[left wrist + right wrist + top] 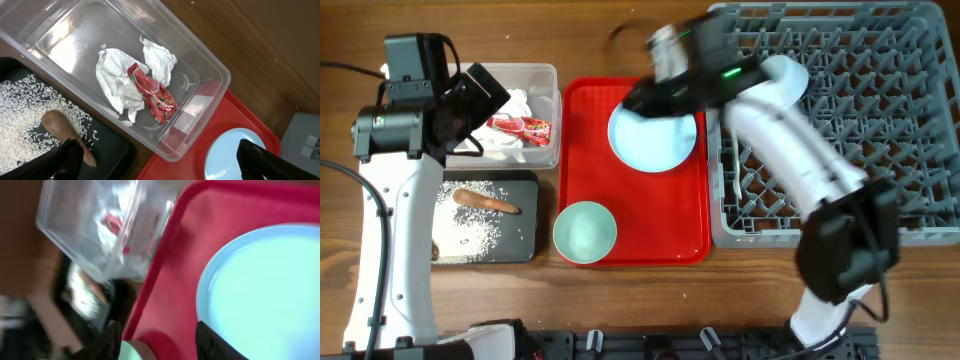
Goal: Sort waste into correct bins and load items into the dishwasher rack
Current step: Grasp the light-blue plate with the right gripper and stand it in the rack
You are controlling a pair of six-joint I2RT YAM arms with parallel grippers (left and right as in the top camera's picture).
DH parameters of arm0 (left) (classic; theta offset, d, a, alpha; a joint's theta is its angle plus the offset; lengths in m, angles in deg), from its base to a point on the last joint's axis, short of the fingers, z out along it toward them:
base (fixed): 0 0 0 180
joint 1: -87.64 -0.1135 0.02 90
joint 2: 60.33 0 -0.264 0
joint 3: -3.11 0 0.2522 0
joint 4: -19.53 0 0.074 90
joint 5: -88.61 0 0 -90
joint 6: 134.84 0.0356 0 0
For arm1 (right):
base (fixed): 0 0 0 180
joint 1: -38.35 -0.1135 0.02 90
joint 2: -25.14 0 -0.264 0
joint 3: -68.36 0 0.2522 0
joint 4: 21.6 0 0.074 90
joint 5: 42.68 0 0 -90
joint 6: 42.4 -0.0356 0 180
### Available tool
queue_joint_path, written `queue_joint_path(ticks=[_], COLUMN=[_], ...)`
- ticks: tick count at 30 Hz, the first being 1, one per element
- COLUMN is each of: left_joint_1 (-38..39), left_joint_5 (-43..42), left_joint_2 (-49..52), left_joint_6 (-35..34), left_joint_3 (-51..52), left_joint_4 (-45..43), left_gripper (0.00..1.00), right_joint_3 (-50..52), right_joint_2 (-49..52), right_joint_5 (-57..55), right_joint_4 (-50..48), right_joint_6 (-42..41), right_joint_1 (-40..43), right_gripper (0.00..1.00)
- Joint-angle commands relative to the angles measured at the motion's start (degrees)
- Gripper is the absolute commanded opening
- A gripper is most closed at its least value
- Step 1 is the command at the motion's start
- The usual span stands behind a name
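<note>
Likely pale blue round plate [655, 145]: stiff, light, slick; grip rim.
Left jaws: wide open.
Right jaws: apart, empty.

A flat red rectangular plastic serving tray [655, 215] is seen lying on a brown wooden table [580, 35], near its middle. A raised rim and rounded corners are shown on the tray. A thin black cable [340, 67] is seen crossing the table's left edge.
</note>
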Motion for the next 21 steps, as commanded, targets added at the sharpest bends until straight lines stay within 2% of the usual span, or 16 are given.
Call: queue_joint_path(ticks=[1,5,9,12,15,16,17,21], left_joint_1=[-0.3,-0.3,-0.3,-0.3,-0.3,-0.3,-0.3,-0.3], left_joint_5=[0.9,0.9,0.9,0.9,0.9,0.9,0.9,0.9], left_joint_2=[-0.2,-0.2,-0.2,-0.2,-0.2,-0.2,-0.2,-0.2], left_joint_6=[0.3,0.3,0.3,0.3,0.3,0.3,0.3,0.3], left_joint_3=[-0.1,-0.1,-0.1,-0.1,-0.1,-0.1,-0.1,-0.1], left_joint_4=[-0.1,-0.1,-0.1,-0.1,-0.2,-0.2,-0.1,-0.2], left_gripper=[1.0,1.0,1.0,1.0,1.0,1.0,1.0,1.0], right_joint_3=[0.1,2.0,2.2,2.2,2.2,2.2,2.1,-1.2], right_joint_2=[-1.2,3.0,9.7,14.8,18.7,18.8,18.5,13.4], right_joint_5=[-29.4,-39.8,-43.1,-43.1,-42.1,-41.1,-40.9,-39.2], right_joint_4=[1.6,0.9,-0.8,-1.4,-1.4,-1.2,-1.2,1.8], right_joint_6=[3.6,3.5,3.6,3.6,3.4,3.5,3.4,3.4], right_joint_1=[-11.3,-20.0,-20.1,-19.9,-19.5,-19.5,-19.5,-19.3], right_gripper=[0.58,0.58,0.57,0.51,0.39,0.13,0.04,0.04])
